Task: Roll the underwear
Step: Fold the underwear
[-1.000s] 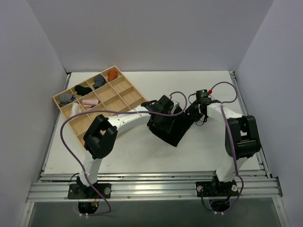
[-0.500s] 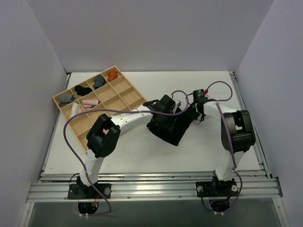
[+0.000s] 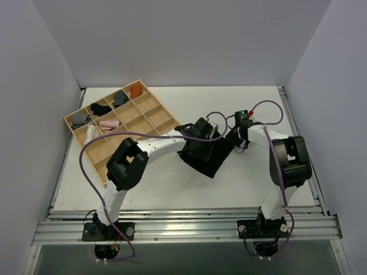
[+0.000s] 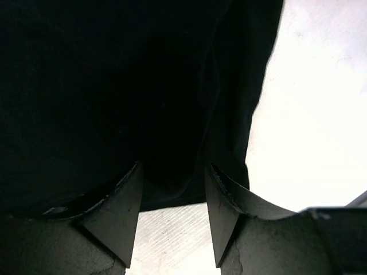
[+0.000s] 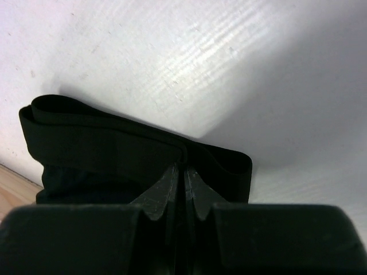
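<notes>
The underwear [image 3: 211, 159], plain black fabric, lies on the white table between the two arms. My left gripper [image 3: 199, 133] hovers over its left part. In the left wrist view the left gripper [image 4: 173, 172] stands open, and the near hem of the underwear [image 4: 143, 103] lies across the gap at its fingertips. My right gripper [image 3: 234, 137] is at the garment's upper right corner. In the right wrist view the right gripper [image 5: 182, 167] is shut on the folded waistband of the underwear [image 5: 103, 140].
A wooden compartment tray [image 3: 150, 102] sits at the back left, holding small rolled bundles: orange [image 3: 136, 90], grey [image 3: 119, 98], black [image 3: 100, 107] and pink [image 3: 108, 123]. A corner of the tray [image 5: 11, 192] shows in the right wrist view. Grey walls enclose the table.
My right gripper has closed onto the waistband. The left gripper has stayed over the fabric, jaws apart.
</notes>
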Controlling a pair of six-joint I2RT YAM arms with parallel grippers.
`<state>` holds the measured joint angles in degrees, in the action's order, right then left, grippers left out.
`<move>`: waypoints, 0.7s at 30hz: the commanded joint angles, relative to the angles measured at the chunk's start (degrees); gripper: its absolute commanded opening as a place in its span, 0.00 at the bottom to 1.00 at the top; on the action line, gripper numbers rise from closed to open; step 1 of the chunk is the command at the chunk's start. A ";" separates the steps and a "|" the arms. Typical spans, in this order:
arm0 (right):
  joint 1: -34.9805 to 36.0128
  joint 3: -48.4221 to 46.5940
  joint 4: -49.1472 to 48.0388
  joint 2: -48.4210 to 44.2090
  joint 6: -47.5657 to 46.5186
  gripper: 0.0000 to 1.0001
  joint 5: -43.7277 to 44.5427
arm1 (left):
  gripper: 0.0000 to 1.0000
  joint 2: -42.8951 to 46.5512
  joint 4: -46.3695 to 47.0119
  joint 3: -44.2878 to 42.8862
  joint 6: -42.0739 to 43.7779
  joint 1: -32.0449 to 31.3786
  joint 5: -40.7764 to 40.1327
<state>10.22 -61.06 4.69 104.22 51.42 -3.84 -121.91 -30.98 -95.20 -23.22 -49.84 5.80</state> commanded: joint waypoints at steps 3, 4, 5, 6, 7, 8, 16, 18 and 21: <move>0.24 3.66 1.90 -5.43 1.49 0.00 1.55 | 0.55 0.00 3.65 1.77 -2.35 -1.13 -2.64; 0.24 4.01 1.82 -5.96 1.49 0.00 1.55 | 0.54 -0.17 3.91 1.94 -2.53 -1.22 -2.55; 0.24 4.19 1.90 -6.22 1.49 0.00 1.46 | 0.52 -0.17 4.17 2.29 -2.70 -1.22 -2.55; 0.24 4.45 1.82 -6.40 1.40 0.00 1.46 | 0.49 -0.17 4.35 2.38 -3.05 -1.22 -2.73; 0.24 4.54 1.73 -6.75 1.32 0.00 1.29 | 0.38 -0.09 4.26 2.39 -3.23 -1.31 -2.81; 0.24 4.54 1.64 -6.84 1.23 0.00 1.11 | 0.32 0.09 4.09 2.30 -3.23 -1.39 -2.90; 0.42 -0.90 4.01 -7.63 -2.46 0.00 1.55 | 0.02 4.92 -2.58 0.10 -1.48 -1.83 -8.26; 0.42 -3.01 4.80 -7.72 -3.08 0.00 1.64 | 0.02 6.33 -3.73 -0.34 -0.95 -1.75 -9.05; 0.50 -5.03 5.42 -8.07 -3.52 0.00 1.29 | 0.02 8.00 -5.31 -0.78 -0.77 -1.66 -10.11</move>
<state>10.24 -62.67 7.84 99.55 49.52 -3.88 -119.39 -33.76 -92.90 -25.02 -51.35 -1.74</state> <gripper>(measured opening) 0.012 0.037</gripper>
